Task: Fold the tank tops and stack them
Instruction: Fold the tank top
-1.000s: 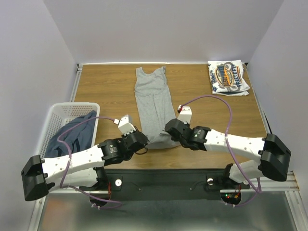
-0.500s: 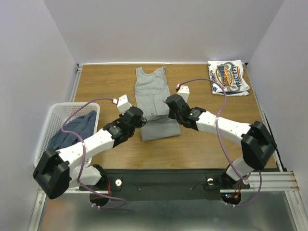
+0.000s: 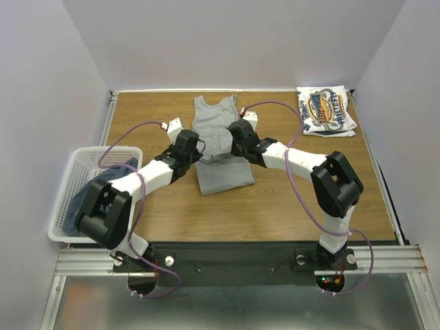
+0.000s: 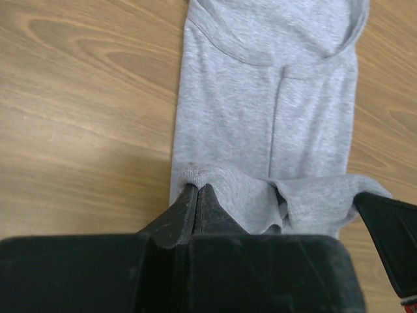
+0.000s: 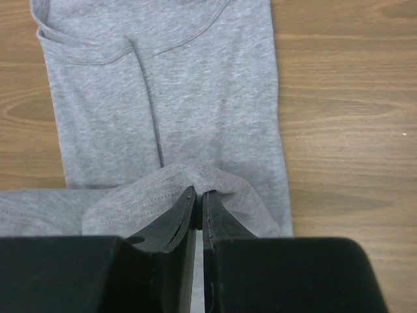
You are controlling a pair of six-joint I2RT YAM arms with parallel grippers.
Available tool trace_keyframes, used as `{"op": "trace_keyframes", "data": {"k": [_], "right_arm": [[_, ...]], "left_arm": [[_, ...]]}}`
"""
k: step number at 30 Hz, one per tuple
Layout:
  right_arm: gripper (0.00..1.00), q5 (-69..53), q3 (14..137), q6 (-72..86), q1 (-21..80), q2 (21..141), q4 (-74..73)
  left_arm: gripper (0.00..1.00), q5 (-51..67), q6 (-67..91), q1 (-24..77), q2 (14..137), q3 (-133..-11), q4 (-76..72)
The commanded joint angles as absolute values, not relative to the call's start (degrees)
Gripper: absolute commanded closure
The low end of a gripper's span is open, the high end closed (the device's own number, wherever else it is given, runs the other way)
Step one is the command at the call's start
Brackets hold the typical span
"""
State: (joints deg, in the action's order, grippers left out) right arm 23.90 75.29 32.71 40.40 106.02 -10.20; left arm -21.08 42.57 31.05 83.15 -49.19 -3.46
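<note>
The light grey tank top [image 3: 223, 177] lies lengthwise in the middle of the table, its lower half doubled back over itself. My left gripper [image 3: 199, 155] is shut on the left corner of the hem [image 4: 215, 179], and my right gripper [image 3: 232, 152] is shut on the right corner [image 5: 195, 175]. Both hold the hem above the top's chest, short of the neckline [image 4: 273, 55]. The white tank top with the blue-and-orange logo [image 3: 326, 110] lies folded at the far right corner. The dark slate blue tank top [image 3: 100, 192] sits crumpled in the basket.
A white lattice basket [image 3: 77, 165] stands at the left edge of the wooden table [image 3: 309, 185]. Grey walls close in the table at the back and on both sides. Purple cables loop over both arms.
Both grippers have carried the grey top's hem from the near edge toward the neckline, laying the lower half over the upper. Both arms are now stretched farther out.
</note>
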Motion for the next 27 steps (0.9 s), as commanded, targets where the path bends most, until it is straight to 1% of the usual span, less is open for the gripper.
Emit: {"op": "trace_keyframes", "data": {"k": [1,4,7,19,21,24,25,27], "right_arm": [[0.92,23.64,78.49,32.60,39.29,107.66,-7.47],[0.90,24.17,79.18,32.87,38.59,108.45,-7.56],[0.90,25.05,79.63,33.13,37.88,109.16,-7.65],[0.90,25.93,81.03,33.57,37.27,108.45,-8.26],[0.89,26.01,82.17,33.57,37.18,109.59,-8.70],[0.86,26.02,83.32,33.66,36.91,111.35,-8.88],[0.83,25.75,83.93,33.66,36.57,111.79,-8.96],[0.79,25.66,84.64,33.58,36.21,112.84,-8.96]], "left_arm": [[0.95,-17.67,38.15,27.87,86.91,-52.73,-9.31],[0.95,-13.72,37.00,25.32,90.43,-54.22,-10.99],[1.00,-11.78,35.69,24.87,93.42,-56.51,-11.25],[1.00,-9.40,33.66,24.79,95.97,-62.57,-10.20],[1.00,-10.28,33.75,24.79,97.82,-65.11,-7.23],[1.00,-10.02,34.89,24.61,99.75,-66.36,-5.80],[1.00,-10.02,35.24,24.61,99.84,-66.18,-6.24],[1.00,-10.28,35.94,24.61,100.46,-66.36,-5.98]]}}
